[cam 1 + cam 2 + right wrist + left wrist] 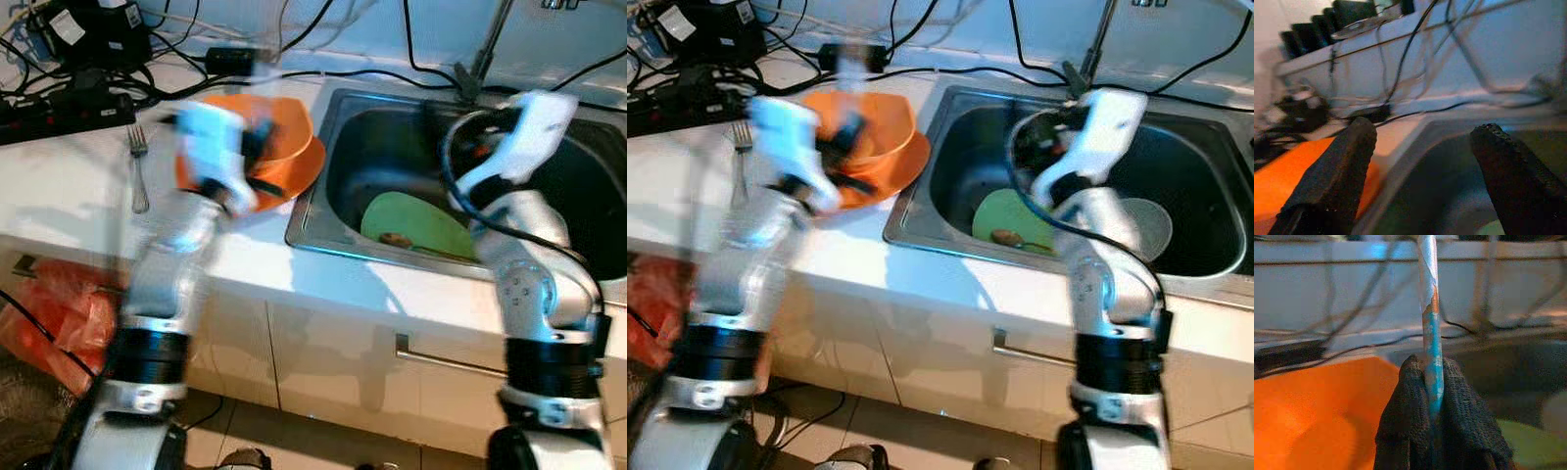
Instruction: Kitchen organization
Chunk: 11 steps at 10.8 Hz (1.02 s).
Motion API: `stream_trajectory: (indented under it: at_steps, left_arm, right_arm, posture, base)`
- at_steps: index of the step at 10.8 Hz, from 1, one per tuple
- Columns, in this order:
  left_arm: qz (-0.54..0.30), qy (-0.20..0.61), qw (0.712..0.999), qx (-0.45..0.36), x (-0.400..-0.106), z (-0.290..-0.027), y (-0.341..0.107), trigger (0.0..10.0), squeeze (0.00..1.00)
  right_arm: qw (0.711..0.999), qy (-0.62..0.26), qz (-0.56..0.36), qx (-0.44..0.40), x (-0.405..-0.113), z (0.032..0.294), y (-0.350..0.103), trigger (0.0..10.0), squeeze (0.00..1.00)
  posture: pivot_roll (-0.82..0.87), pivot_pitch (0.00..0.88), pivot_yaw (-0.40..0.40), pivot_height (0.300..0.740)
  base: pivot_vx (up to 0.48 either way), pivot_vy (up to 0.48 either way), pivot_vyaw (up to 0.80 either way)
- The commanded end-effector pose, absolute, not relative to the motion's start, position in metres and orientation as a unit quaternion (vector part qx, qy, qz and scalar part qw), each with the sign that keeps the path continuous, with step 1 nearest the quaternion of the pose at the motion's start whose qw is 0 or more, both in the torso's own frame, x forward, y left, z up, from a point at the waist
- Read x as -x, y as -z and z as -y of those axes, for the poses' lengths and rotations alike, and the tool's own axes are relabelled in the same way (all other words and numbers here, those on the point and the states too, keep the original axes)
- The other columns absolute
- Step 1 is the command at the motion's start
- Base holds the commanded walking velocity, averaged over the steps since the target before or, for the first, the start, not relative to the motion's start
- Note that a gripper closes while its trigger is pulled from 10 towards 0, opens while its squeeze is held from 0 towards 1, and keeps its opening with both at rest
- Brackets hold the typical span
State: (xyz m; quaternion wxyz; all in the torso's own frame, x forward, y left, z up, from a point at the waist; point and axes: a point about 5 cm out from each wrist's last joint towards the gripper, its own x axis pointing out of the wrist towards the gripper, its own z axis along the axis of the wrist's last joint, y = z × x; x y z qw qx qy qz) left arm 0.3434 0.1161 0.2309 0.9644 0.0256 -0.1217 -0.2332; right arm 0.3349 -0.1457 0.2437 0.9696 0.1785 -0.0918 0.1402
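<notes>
My left gripper (pixel 1432 364) is shut on a thin metal utensil handle (pixel 1429 303) that stands up between its fingers; which utensil it is cannot be told. It hovers, blurred, over an orange bowl (pixel 284 132) resting on an orange plate (pixel 304 171) on the counter. My right gripper (pixel 1425 132) is open and holds nothing, raised above the left part of the steel sink (pixel 328 191). In the sink lies a green plate (pixel 416 223) with a spoon (pixel 397 238) on it. A fork (pixel 138 168) lies on the white counter left of the bowl.
A power strip and tangled cables (pixel 64 103) crowd the counter's back left. The faucet (pixel 487 44) rises behind the sink. A clear round dish (pixel 1148 227) sits in the sink's right part. A red bag (pixel 59 308) hangs from a drawer handle at left.
</notes>
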Motion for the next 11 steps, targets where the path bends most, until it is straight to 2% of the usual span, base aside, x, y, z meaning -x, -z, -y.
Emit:
stream_trajectory:
  at_steps: [1,3,6,9,10,11]
  left_arm:
    - [0.109,0.263,0.958,-0.041,-0.343,-0.106,-0.226,0.0,0.00]
    - [0.093,0.336,0.936,-0.052,-0.341,-0.079,-0.215,0.0,0.00]
    - [0.084,0.368,0.925,-0.038,-0.335,-0.060,-0.203,0.0,0.00]
    - [0.073,0.436,0.896,0.030,-0.324,-0.042,-0.201,0.0,0.00]
    - [0.073,0.438,0.895,0.033,-0.323,-0.041,-0.202,0.2,0.00]
    - [0.089,0.471,0.878,0.008,-0.315,-0.033,-0.205,0.2,0.00]
  right_arm:
    - [0.963,-0.156,0.079,-0.206,-0.332,0.144,-0.243,10.0,0.00]
    - [0.941,-0.207,0.064,-0.259,-0.326,0.136,-0.246,10.0,0.00]
    - [0.913,-0.276,0.061,-0.293,-0.314,0.126,-0.257,10.0,0.00]
    - [0.894,-0.336,0.050,-0.292,-0.305,0.114,-0.259,10.0,0.00]
    - [0.893,-0.338,0.050,-0.291,-0.304,0.114,-0.259,10.0,0.00]
    - [0.899,-0.328,0.046,-0.287,-0.305,0.116,-0.258,10.0,0.00]
  posture:
    - [0.08,0.117,-0.015,0.740]
    - [0.07,0.130,-0.014,0.740]
    - [0.05,0.141,-0.018,0.740]
    - [0.05,0.141,-0.018,0.740]
    - [0.05,0.141,-0.018,0.740]
    - [0.05,0.137,-0.018,0.740]
  base:
    - [0.000,0.000,0.00]
    - [0.000,0.000,0.00]
    - [0.000,0.000,0.00]
    - [0.000,0.000,0.00]
    - [0.000,0.000,0.00]
    - [0.000,0.000,0.00]
